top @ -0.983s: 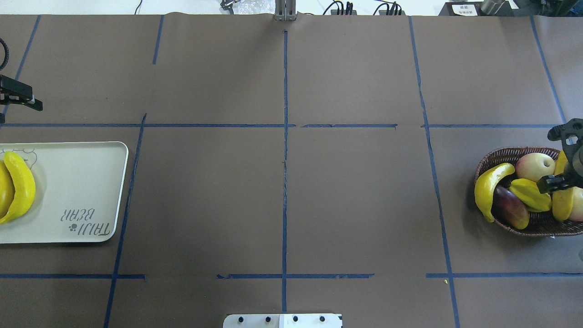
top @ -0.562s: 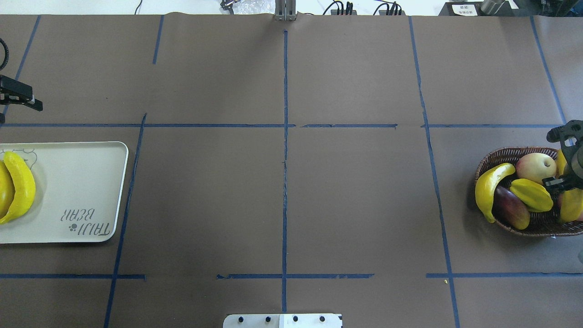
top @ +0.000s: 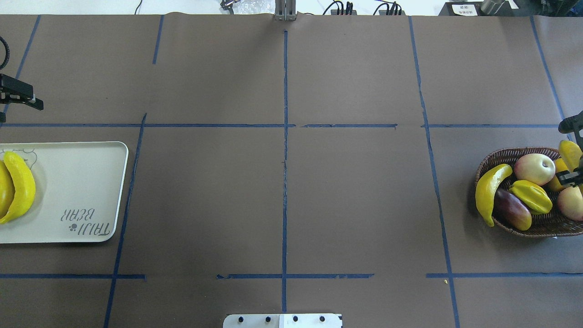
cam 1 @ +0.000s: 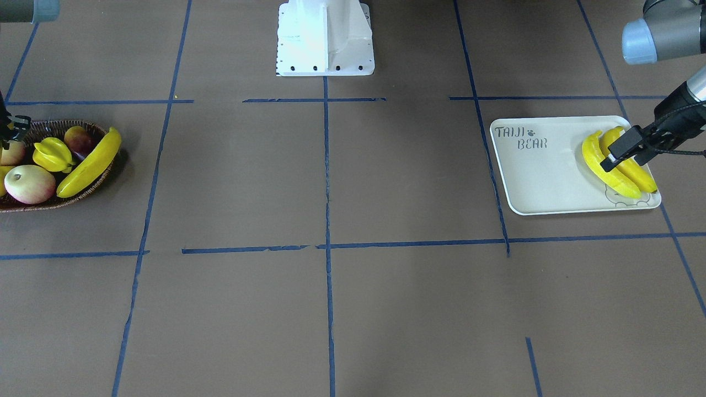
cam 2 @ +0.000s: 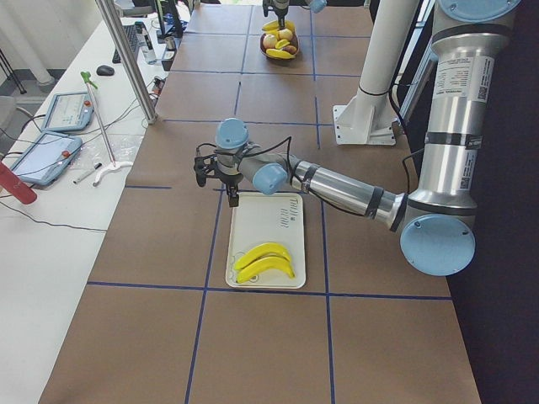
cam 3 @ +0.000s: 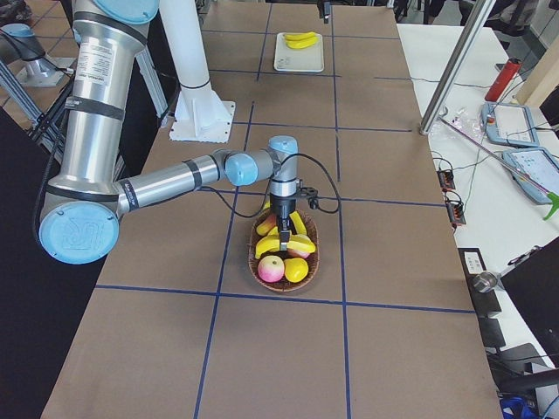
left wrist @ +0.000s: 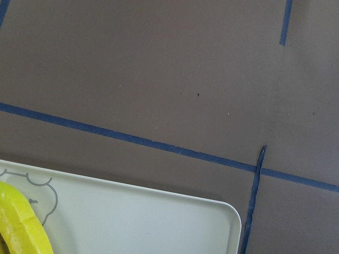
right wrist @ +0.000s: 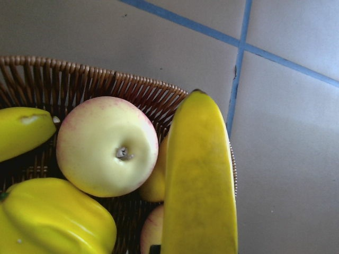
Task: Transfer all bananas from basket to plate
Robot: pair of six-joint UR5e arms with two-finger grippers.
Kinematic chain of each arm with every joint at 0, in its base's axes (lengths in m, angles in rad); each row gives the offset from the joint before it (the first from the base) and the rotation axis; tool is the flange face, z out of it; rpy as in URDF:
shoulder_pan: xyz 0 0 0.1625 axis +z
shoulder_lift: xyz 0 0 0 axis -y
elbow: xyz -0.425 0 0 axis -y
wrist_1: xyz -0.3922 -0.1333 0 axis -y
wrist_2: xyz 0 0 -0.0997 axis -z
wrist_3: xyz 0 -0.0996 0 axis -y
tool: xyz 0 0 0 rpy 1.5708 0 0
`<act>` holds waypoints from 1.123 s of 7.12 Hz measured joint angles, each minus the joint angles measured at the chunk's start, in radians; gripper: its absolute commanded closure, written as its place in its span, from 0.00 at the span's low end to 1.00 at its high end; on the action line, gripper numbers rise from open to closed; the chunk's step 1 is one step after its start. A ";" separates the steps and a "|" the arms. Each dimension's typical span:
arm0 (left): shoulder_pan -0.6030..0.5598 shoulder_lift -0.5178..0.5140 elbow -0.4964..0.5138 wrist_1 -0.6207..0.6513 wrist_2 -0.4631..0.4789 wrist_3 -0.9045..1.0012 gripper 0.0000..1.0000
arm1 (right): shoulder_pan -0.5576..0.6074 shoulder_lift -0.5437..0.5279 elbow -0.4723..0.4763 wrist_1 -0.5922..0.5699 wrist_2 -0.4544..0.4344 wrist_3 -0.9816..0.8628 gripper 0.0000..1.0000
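The wicker basket (top: 501, 157) sits at the table's right end. One banana (top: 487, 191) leans on its left rim. My right gripper (top: 571, 175) is over the basket's right side, shut on a second banana (top: 570, 152). That banana (right wrist: 198, 180) fills the right wrist view, raised above the fruit. Two bananas (cam 1: 593, 157) (cam 1: 642, 176) lie side by side on the off-white plate (cam 1: 540, 176). My left gripper (cam 1: 623, 151) hovers open beside the plate's bear end, holding nothing.
The basket also holds two apples (top: 535, 168) (top: 571, 202), a starfruit (top: 530, 195) and a dark purple fruit (top: 512, 209). Blue tape lines cross the brown table cover. The robot's white base (cam 1: 325, 38) stands at the near middle edge.
My right gripper has moved up a little, and the banana in it has risen from among the fruit. The left arm has barely moved.
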 measured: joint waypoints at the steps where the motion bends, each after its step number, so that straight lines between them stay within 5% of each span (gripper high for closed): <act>1: 0.000 -0.002 -0.001 0.000 0.000 -0.001 0.00 | 0.029 0.007 0.065 -0.069 0.007 -0.050 0.97; 5: 0.042 -0.047 0.001 -0.013 0.000 -0.001 0.00 | 0.048 0.252 0.066 -0.097 0.240 0.066 1.00; 6: 0.082 -0.081 0.009 -0.012 0.000 -0.005 0.00 | 0.047 0.327 0.024 -0.031 0.306 0.174 1.00; 8: 0.151 -0.167 0.018 -0.011 -0.001 -0.099 0.00 | 0.029 0.389 -0.102 0.301 0.390 0.423 1.00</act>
